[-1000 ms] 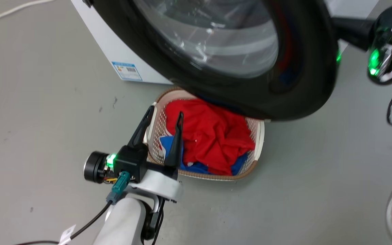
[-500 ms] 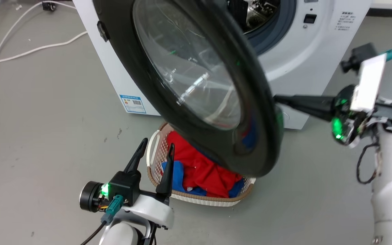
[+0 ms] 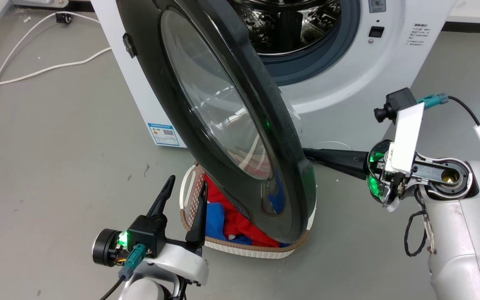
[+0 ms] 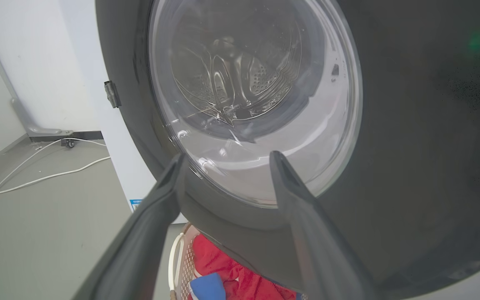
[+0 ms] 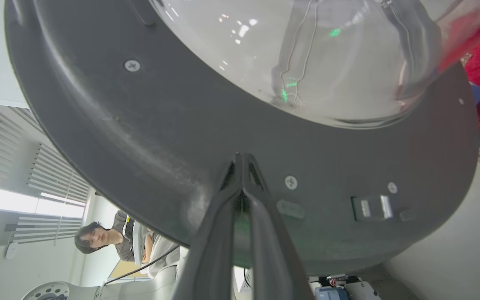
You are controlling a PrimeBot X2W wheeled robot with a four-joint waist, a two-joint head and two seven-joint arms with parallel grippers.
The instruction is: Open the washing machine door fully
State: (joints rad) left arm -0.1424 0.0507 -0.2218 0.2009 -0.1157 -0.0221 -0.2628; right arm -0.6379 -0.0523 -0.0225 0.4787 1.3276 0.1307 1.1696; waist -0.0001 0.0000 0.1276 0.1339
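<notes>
Head view shows the door (image 3: pixel 219 121) half open above the basket (image 3: pixel 248 248). Right tool (image 5: pixel 242 160), closed tight on nothing, presses its inner face and may skid off the slick plastic. Left tool (image 3: pixel 186 182), spread and empty, may block the swing.

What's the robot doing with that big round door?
The robot is opening the washing machine door. Its right gripper, fingers shut, presses on the door's inner side. The door stands partly open above a laundry basket of red and blue clothes. The left gripper hovers open in front, holding nothing.
</notes>
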